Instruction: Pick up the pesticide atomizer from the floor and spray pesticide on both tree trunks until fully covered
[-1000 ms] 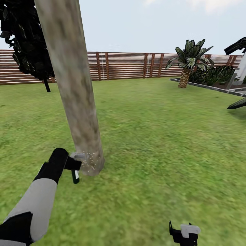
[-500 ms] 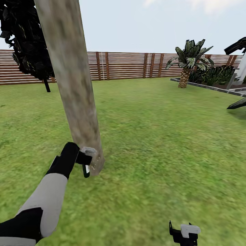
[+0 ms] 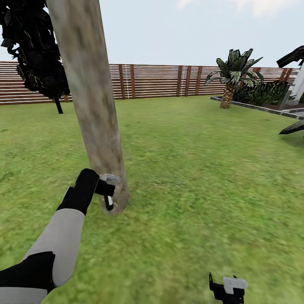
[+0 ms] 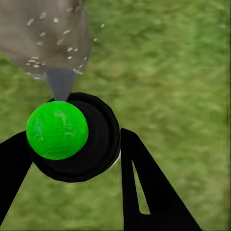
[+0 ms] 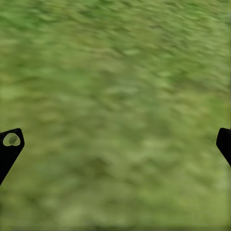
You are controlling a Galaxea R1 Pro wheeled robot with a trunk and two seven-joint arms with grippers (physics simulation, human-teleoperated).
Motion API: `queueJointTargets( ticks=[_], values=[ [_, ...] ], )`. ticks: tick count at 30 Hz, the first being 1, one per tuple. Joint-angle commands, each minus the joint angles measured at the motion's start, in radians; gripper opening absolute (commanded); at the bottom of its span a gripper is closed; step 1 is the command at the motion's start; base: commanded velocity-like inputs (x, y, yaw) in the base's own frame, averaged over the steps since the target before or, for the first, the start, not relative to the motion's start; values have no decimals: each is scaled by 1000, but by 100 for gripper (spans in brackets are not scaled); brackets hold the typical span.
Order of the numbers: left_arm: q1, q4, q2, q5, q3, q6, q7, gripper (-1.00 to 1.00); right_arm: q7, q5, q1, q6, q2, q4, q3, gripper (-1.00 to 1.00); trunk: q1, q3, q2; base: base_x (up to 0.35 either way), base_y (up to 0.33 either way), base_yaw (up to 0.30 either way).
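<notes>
the spraying step is in hand, at the first of the two trees. in the head view the left gripper (image 3: 105,191) holds the atomizer (image 3: 108,198) low at the foot of the thick, leaning tree trunk (image 3: 90,105), with the gripper's own pale piece close to the bark and the dark bottle hanging below it. in the left wrist view the two black fingers (image 4: 144,192) sit clamped on either side of the round dark bottle (image 4: 91,139), whose top carries a bright green ball, and the grey nozzle points at the trunk (image 4: 43,38), where tiny whitish specks of pesticide (image 4: 53,33) dot the bark. those specks show only near the base; the long run of trunk higher up looks bare, so the job on this tree appears far from done. the right gripper (image 3: 227,289) hangs low over the lawn (image 3: 202,169) at the bottom of the head view, well apart from the tree, and in the right wrist view its fingertips (image 5: 9,144) stand wide apart with only grass between them. the next move probably calls for lifting the nozzle up along the trunk and working around its sides, keeping it aimed at the bark, before heading off to the second tree.
</notes>
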Motion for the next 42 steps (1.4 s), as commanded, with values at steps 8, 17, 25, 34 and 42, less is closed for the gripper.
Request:
queueJointTargets(
  ticks=[8,17,25,34,42],
  values=[
    [-10,-10,117,-2,10,3,-1,-100,0,0,0,0,0,0,0,100,0,0,0,0,0,0],
    [-29,-14,17,-6,0,5,-3,-100,0,0,0,0,0,0,0,100,0,0,0,0,0,0],
    [-56,-13,99,-7,9,5,-4,-100,0,0,0,0,0,0,0,100,0,0,0,0,0,0],
    [-74,-14,50,-7,-1,5,-4,-100,0,0,0,0,0,0,0,100,0,0,0,0,0,0],
    [-98,-14,106,-9,5,5,-4,-100,0,0,0,0,-1,0,0,100,0,0,0,0,0,0]
  ],
)
